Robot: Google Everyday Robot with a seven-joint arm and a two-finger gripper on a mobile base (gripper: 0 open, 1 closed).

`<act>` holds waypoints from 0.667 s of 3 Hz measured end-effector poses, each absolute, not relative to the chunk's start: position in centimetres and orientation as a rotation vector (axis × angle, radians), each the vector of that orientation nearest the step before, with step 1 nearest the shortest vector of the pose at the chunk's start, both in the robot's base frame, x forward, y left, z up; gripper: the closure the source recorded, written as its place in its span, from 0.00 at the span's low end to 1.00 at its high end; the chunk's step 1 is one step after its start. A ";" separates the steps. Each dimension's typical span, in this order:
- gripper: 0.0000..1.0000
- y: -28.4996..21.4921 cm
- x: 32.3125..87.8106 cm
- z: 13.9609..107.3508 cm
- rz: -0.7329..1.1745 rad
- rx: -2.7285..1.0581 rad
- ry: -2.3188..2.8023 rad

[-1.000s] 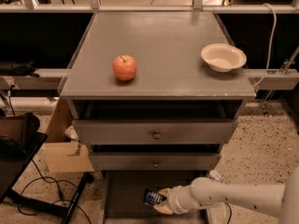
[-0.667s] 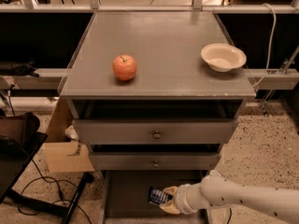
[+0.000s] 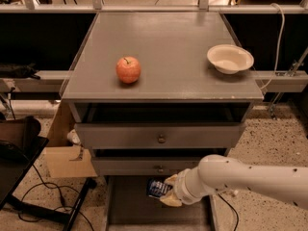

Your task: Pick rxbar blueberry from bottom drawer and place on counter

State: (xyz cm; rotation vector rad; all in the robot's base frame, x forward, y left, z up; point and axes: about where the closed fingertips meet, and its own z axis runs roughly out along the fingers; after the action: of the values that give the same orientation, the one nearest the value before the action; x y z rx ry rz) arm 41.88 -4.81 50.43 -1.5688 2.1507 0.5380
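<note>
Pale two-finger gripper (image 3: pixel 167 191) clamps the small dark-blue wrapped rxbar blueberry (image 3: pixel 157 188) over the pulled-out grey bottom drawer (image 3: pixel 130 211); red apple (image 3: pixel 128 70) and cream bowl (image 3: pixel 230 58) sit on the grey counter (image 3: pixel 168 37).

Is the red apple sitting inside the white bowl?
No, the apple sits on the counter apart from the bowl, while the gripper holds the rxbar blueberry above the bottom drawer.

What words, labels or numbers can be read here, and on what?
None can be read.
rxbar blueberry, held by the gripper over the bottom drawer: pale print on the wrapper, too blurred to read.
The apple, the bowl and the counter show no markings.
</note>
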 end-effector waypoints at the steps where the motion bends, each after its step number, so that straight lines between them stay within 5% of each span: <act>1: 1.00 -3.4 43.4 57.6 0.402 -1.597 2.151; 2: 1.00 -3.3 43.4 57.5 0.406 -1.598 2.152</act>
State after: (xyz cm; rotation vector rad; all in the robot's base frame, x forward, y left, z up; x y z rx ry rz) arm 43.38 -3.34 57.48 -1.5983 2.1518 0.4060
